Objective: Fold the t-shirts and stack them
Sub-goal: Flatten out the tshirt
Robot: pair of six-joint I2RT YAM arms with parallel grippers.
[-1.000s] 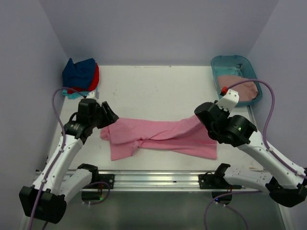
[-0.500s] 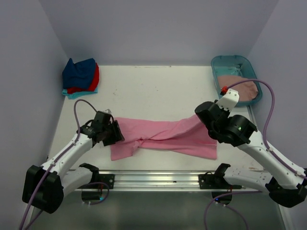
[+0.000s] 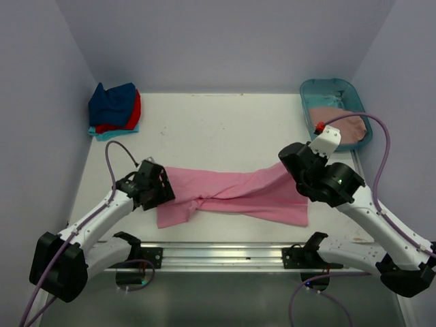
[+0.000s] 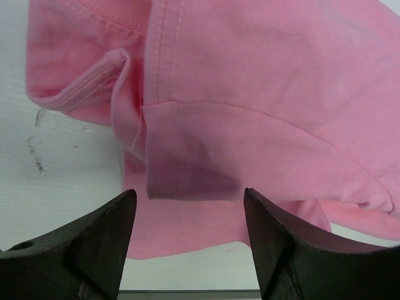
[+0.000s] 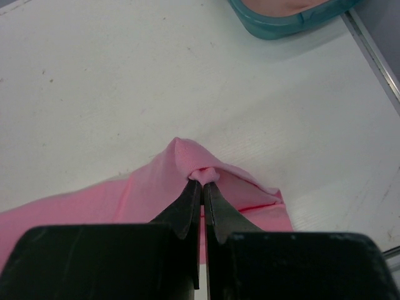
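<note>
Right tool tight on bright pink t-shirt; left tool wide apart over its hem.

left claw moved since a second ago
Yes. The left claw moved toward the near edge, away from the folded navy and red shirt pile.

Left gripper, lower left in the overhead view, has jaws spread wide; right gripper, mid-right, pinches the pink t-shirt.
</note>
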